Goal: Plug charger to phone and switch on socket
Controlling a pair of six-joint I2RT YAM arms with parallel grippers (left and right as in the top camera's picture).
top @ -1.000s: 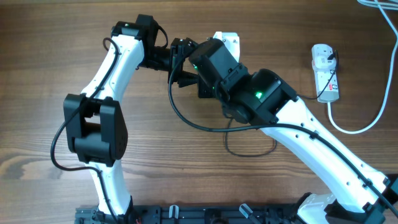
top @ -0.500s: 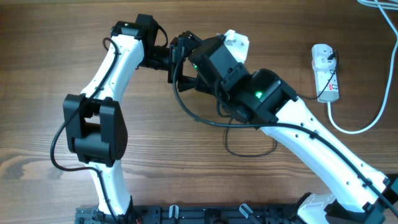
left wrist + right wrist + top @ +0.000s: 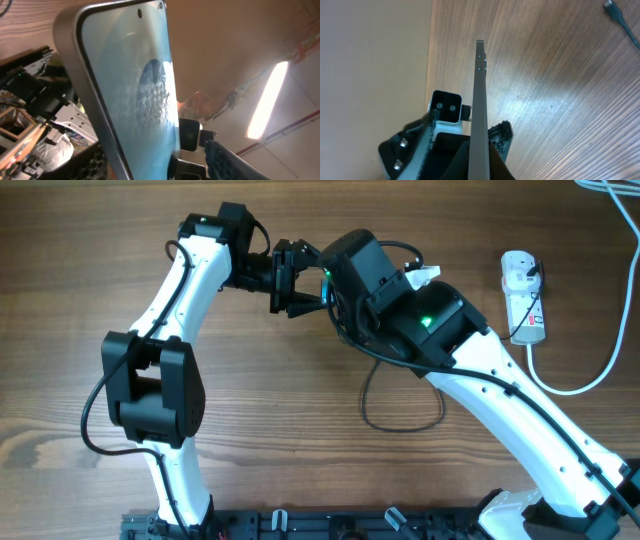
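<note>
The phone, with a cyan-blue screen and grey rim, is held up off the table. In the right wrist view it stands edge-on, clamped in my right gripper. My left gripper is open, its fingers on either side of the phone; one finger is apart from the screen. Only a cyan sliver of the phone shows overhead. The charger's black cable loops on the table under my right arm. Its connector tip lies on the wood. The socket lies at the far right with a black plug in it.
The socket's thick white cord curves along the right edge of the table. My right wrist's white camera box sits close beside the phone. Both arms crowd the top middle of the table.
My right wrist has rolled and shifted a little to the right with the phone; its white camera box swung from the top to the right side. My left arm has stayed in place.
</note>
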